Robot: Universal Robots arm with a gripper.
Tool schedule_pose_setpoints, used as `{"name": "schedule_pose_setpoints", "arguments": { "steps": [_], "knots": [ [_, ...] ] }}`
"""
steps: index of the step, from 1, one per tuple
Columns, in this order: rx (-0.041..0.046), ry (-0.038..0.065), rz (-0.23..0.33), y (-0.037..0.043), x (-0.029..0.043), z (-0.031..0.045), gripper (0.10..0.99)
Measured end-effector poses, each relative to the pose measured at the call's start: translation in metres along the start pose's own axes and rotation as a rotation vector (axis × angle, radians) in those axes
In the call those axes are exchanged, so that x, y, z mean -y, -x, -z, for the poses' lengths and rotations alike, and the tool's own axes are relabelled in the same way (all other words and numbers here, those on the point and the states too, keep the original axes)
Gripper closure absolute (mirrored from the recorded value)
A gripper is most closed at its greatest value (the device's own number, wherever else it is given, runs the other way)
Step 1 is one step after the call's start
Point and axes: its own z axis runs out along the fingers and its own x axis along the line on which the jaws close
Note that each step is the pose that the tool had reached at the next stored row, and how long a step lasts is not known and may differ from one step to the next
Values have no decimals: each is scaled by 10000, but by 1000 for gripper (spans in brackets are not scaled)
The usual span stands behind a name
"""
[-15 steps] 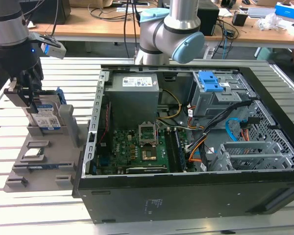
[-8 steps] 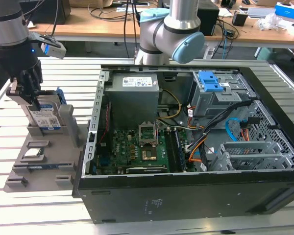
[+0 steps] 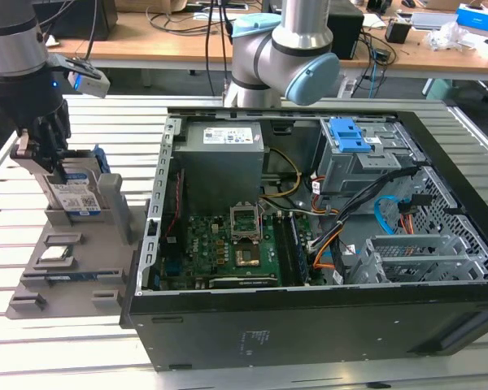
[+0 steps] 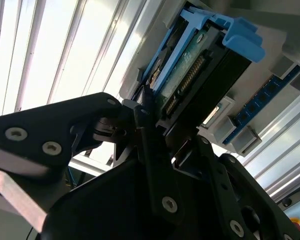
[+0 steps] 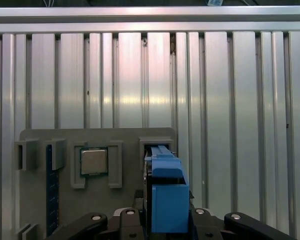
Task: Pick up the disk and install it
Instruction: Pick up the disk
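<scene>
The disk (image 3: 75, 195) stands on edge in a slot of the grey parts holder (image 3: 32, 301) at the exterior view's left, its blue-and-white label facing the camera. My gripper (image 3: 53, 166) comes down on it from above, one finger on each flat side, shut on the disk. In the second wrist view the disk (image 4: 190, 65), with its green board and blue carrier frame, sits between the black fingers (image 4: 145, 120) of the gripper (image 4: 165, 125). In the first wrist view the blue carrier of the disk (image 5: 167, 195) runs between the gripper's (image 5: 167, 222) finger mounts.
An open computer case (image 3: 309, 325) lies at the exterior view's right, with a motherboard (image 3: 228, 244), a power supply (image 3: 224, 154) and a drive cage with a blue latch (image 3: 348, 136). The holder also carries a square processor chip (image 5: 94, 161) and a blue memory stick (image 5: 50, 190). The arm's base (image 3: 264, 57) stands behind the case.
</scene>
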Motion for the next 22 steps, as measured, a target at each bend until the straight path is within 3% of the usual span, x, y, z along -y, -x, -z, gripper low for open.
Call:
{"name": "schedule_pose_setpoints", "arguments": {
  "steps": [17, 20, 22],
  "knots": [
    [-2, 3, 0, 2, -6, 141, 725],
    [-2, 3, 0, 5, -9, 293, 725],
    [-1, 3, 0, 5, -9, 317, 725]
  ]
}}
